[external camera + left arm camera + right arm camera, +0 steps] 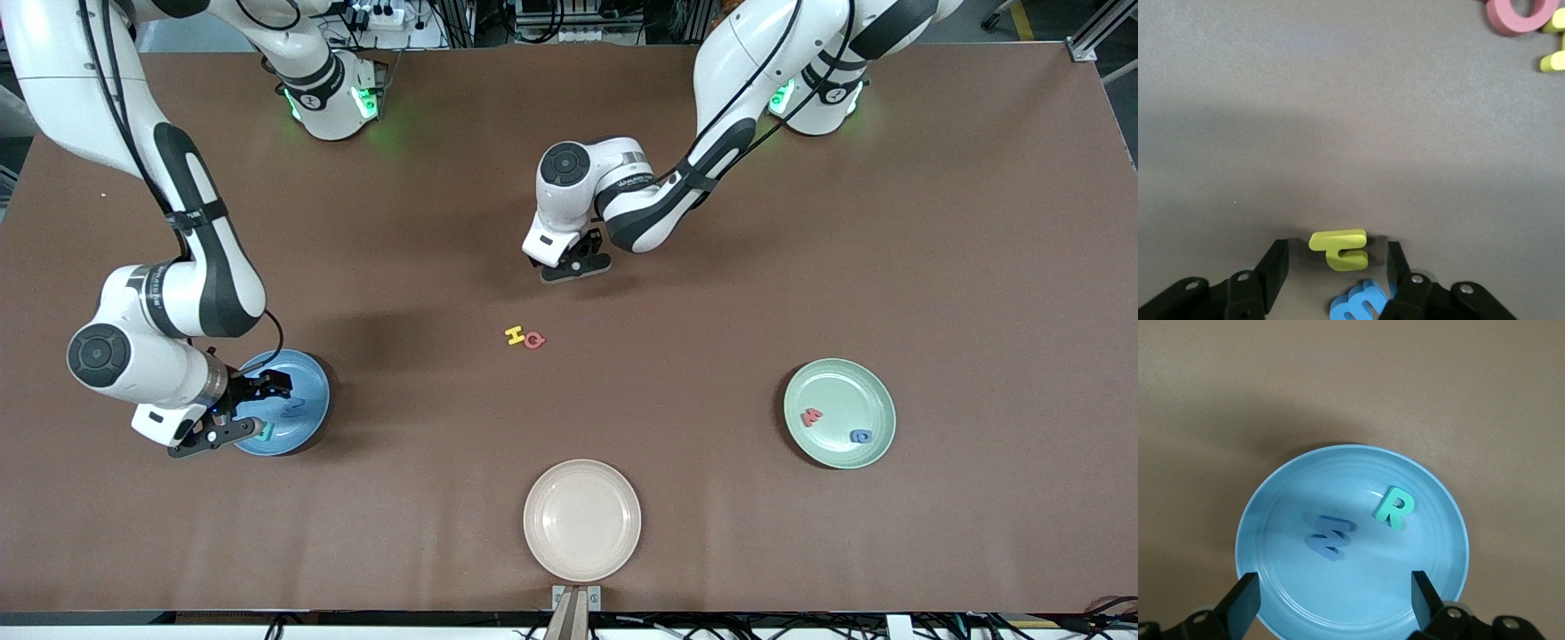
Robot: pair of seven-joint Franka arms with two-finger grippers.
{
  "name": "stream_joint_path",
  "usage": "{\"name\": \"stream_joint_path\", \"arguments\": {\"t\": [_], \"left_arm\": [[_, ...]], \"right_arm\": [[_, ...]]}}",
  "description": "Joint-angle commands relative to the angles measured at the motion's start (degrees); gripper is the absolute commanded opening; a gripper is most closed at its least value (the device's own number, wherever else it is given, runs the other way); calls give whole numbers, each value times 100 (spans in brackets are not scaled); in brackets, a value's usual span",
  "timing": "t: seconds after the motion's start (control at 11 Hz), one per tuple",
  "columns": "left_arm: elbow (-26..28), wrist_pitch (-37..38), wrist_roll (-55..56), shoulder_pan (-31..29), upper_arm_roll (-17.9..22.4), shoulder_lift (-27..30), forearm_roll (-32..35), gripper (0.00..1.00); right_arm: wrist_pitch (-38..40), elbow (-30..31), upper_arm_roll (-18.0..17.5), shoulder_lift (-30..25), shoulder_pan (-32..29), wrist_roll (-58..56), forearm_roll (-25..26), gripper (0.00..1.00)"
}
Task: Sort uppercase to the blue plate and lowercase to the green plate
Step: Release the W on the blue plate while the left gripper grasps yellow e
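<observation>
My left gripper (1338, 267) is down at the table's middle (576, 262), open, with a yellow lowercase letter (1339, 249) lying between its fingers untouched. A blue letter (1358, 303) lies right beside it. Yellow H (514, 335) and red Q (534, 340) touch each other on the table close by. My right gripper (1335, 603) hangs open and empty over the blue plate (307, 378), which holds blue M (1329, 537) and teal R (1394, 507). In the green plate (845, 387) lie red w (812, 416) and a blue lowercase letter (861, 436).
A cream plate (581, 520) sits empty near the table edge closest to the front camera. The blue plate is toward the right arm's end of the table, the green plate toward the left arm's end.
</observation>
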State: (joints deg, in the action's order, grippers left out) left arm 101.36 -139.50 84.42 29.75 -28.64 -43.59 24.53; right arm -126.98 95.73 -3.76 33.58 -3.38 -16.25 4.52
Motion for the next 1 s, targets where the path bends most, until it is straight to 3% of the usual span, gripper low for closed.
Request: {"name": "stream_joint_path", "arguments": {"t": [0.0,0.63,0.91], "left_arm": [[-64,28,171,75,60,-79,78,64],[-82,28,163,75,95,-88,87,59],[-90,28,145,75,121,-106,96,47]], "right_arm": [[51,-37,-117,17,-119,-9,-30,100],[51,-37,-117,17,-111,-9,-21,100],[51,-37,-117,17,-102,-9,-30,100]]}}
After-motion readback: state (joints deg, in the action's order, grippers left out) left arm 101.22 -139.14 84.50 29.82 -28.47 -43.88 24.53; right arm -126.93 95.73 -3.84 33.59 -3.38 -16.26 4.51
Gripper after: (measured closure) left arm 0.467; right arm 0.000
